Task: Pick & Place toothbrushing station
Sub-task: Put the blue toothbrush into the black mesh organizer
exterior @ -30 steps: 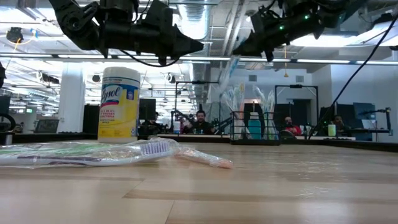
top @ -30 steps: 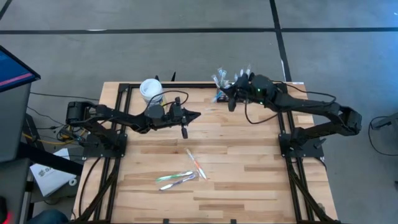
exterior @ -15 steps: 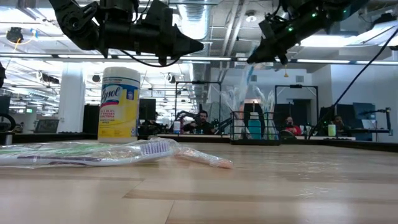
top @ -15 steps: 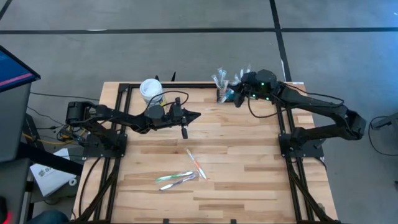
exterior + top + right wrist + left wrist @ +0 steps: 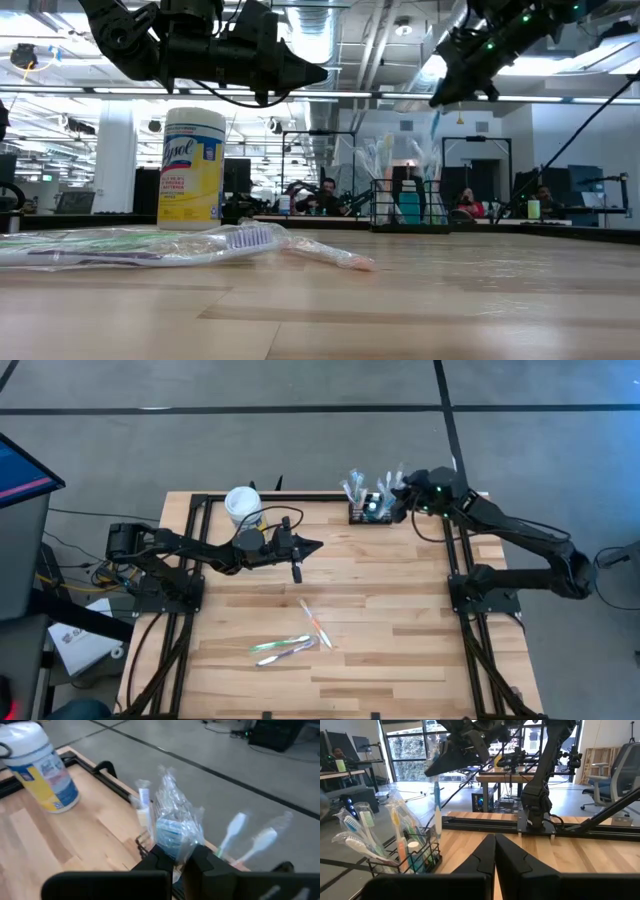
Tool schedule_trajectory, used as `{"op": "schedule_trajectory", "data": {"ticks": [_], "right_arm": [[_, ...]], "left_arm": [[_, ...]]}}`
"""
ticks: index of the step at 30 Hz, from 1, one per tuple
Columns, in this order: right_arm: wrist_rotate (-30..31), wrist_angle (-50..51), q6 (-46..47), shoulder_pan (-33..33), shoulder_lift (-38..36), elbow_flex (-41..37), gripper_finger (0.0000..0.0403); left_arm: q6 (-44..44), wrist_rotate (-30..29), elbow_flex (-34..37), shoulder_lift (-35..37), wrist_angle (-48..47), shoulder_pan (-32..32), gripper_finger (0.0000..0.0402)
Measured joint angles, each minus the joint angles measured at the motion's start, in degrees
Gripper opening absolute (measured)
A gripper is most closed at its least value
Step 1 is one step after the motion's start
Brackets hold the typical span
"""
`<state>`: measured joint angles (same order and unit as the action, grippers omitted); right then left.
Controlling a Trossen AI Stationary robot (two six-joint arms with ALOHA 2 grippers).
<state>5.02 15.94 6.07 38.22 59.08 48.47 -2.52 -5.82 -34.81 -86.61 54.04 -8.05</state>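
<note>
The toothbrushing station, a black wire caddy (image 5: 364, 512) (image 5: 410, 208) (image 5: 407, 856), stands on the table's far edge with several wrapped toothbrushes upright in it. My right gripper (image 5: 399, 499) (image 5: 441, 100) (image 5: 179, 856) hangs just above it, shut on a blue toothbrush in clear wrap (image 5: 437, 802) (image 5: 436, 125). My left gripper (image 5: 318, 544) (image 5: 322, 72) (image 5: 495, 845) waits shut and level over the table's middle, holding nothing. My right gripper pinches the wrapped toothbrush between its two fingers near the head end (image 5: 171, 836). The fingers come slanting down from the table's right side and lie across the brush. The handle (image 5: 438, 817) hangs nearly upright below them, clear of the table, over the caddy.
A white wipes tub with a yellow label (image 5: 243, 503) (image 5: 192, 167) stands at the far left of the table. Three wrapped toothbrushes (image 5: 292, 644) (image 5: 150, 245) lie loose on the wood near the front middle. Black frame rails (image 5: 195, 560) run along both sides.
My right gripper has carried the wrapped toothbrush toward the table's right edge, tipping closer to level. The brush, tilted before, now hangs nearly upright over the caddy.
</note>
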Motion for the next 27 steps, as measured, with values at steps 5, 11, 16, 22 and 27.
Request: {"op": "schedule_trajectory", "data": {"ticks": [5,11,16,22,27], "right_arm": [[0.0,0.5,0.0,2.31,0.1,0.06,0.0004],[1.1,3.84,0.0,4.91,0.17,2.41,0.0004],[1.74,4.45,-0.45,6.76,0.17,2.95,0.0004],[2.79,4.67,-0.5,8.51,1.34,2.95,0.0004],[2.81,3.82,-0.75,9.69,4.0,2.95,0.0004]], "left_arm": [[0.0,-0.04,0.0,0.0,0.0,0.0,0.0],[0.0,-0.07,0.0,0.0,0.0,0.0,0.0],[0.0,-0.13,-0.02,0.0,0.0,0.0,0.0],[0.0,-0.13,-0.02,0.0,0.0,0.0,0.0],[-0.04,-0.12,-0.02,0.0,0.0,0.0,0.0]]}}
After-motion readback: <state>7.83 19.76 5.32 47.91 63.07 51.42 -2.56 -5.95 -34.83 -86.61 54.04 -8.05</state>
